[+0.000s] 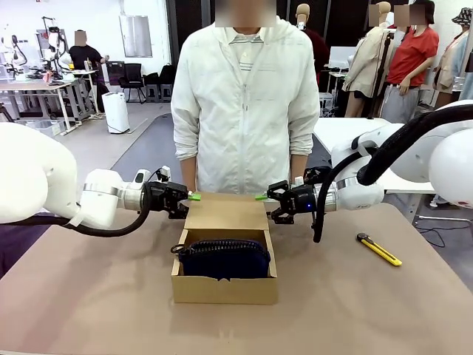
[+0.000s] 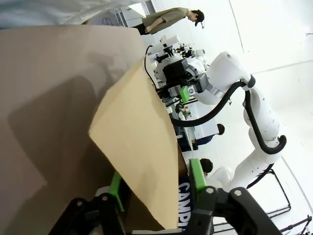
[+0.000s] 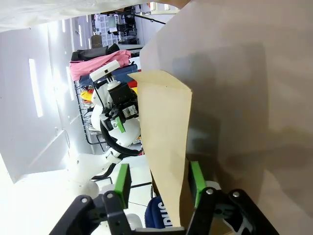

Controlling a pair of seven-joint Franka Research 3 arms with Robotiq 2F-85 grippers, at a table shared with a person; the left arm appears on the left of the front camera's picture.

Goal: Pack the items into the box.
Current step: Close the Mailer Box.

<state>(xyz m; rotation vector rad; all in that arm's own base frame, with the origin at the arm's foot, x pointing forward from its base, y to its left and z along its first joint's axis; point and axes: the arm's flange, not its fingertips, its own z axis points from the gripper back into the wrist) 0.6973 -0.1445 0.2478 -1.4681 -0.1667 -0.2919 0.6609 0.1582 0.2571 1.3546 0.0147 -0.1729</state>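
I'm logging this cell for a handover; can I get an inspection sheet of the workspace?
Surface: brown table, nothing spilled.
Job's things: box open, lid flap at its far side; navy pouch lying inside.
Clutter: yellow-and-black utility knife on the table, right of the box, apart from it.
Grippers: left gripper and right gripper open, each straddling a side edge of the flap.
Cables: a black hose hangs below each arm.
Surroundings: person standing at the far edge, behind the box.

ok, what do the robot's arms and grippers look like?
The white, rounded-shell left arm and right arm each carry a thick black cable and a silvery wrist ring. The left gripper and right gripper are black two-finger units with bright green pads.
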